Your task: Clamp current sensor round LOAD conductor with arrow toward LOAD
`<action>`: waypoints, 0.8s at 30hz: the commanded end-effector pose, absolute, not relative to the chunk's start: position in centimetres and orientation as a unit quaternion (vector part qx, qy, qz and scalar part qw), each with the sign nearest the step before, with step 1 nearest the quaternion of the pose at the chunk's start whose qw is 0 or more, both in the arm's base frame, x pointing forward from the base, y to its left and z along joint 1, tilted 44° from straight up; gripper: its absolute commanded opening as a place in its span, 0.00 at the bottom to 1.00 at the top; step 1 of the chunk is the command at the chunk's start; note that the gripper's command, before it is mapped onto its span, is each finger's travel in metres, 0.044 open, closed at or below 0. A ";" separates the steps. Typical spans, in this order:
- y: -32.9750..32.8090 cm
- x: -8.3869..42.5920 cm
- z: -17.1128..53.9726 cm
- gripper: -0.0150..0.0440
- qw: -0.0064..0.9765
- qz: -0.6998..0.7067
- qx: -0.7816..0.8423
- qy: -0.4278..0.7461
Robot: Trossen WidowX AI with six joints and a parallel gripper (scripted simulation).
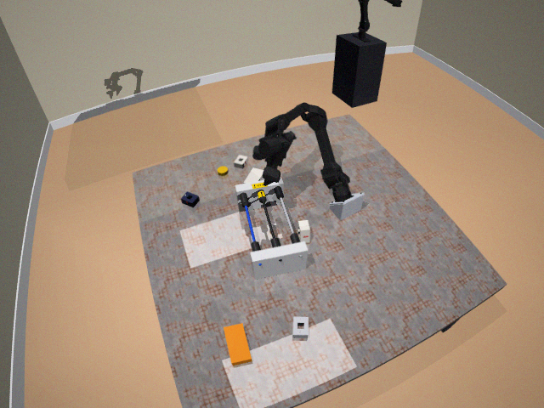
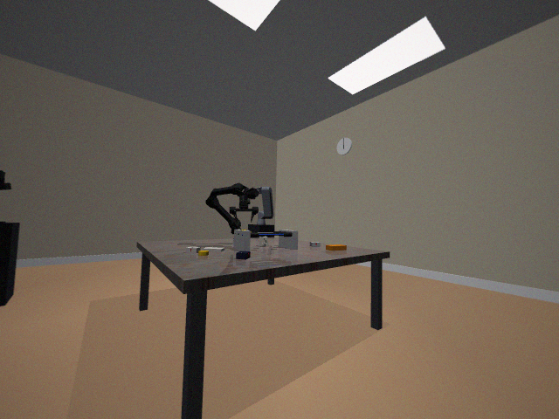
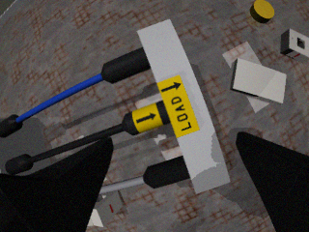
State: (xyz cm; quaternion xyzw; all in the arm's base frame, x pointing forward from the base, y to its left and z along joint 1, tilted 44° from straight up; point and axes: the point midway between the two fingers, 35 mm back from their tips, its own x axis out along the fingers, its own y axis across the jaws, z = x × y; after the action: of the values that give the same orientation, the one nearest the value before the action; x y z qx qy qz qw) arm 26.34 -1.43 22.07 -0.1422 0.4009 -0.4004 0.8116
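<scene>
The sensor (image 1: 303, 231) (image 2: 264, 241) is a small white body with a red mark, standing on the table beside the grey conductor. Part of it shows in the wrist view (image 3: 115, 204), partly hidden by a finger; its arrow cannot be made out. The black middle conductor (image 1: 269, 221) (image 3: 77, 144) runs between two end blocks. Its yellow sleeve (image 1: 261, 194) (image 3: 147, 117) has an arrow pointing to the yellow LOAD label (image 1: 257, 185) (image 3: 185, 113). My gripper (image 2: 244, 216) (image 3: 175, 141) is open and empty, pointing down above the LOAD-end block.
A blue conductor (image 1: 250, 223) (image 3: 63, 98) and a grey conductor (image 1: 287, 217) (image 3: 126, 185) flank the black one. The far end block (image 1: 279, 262) stands opposite. A white plate (image 3: 261, 80), a white holed block (image 3: 295, 44) and a yellow disc (image 3: 262, 11) lie beyond the LOAD end.
</scene>
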 end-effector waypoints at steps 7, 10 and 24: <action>-1.4 26.3 22.8 1.00 0.808 -0.410 -0.156 0.393; -1.4 26.3 22.8 1.00 0.808 -0.410 -0.156 0.393; 4.0 26.5 14.9 1.00 0.784 -0.370 -0.144 0.478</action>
State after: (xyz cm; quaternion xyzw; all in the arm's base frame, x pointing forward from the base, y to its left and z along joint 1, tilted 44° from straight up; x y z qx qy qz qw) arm 27.01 1.67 19.02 -0.1384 0.4341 -0.3846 0.8028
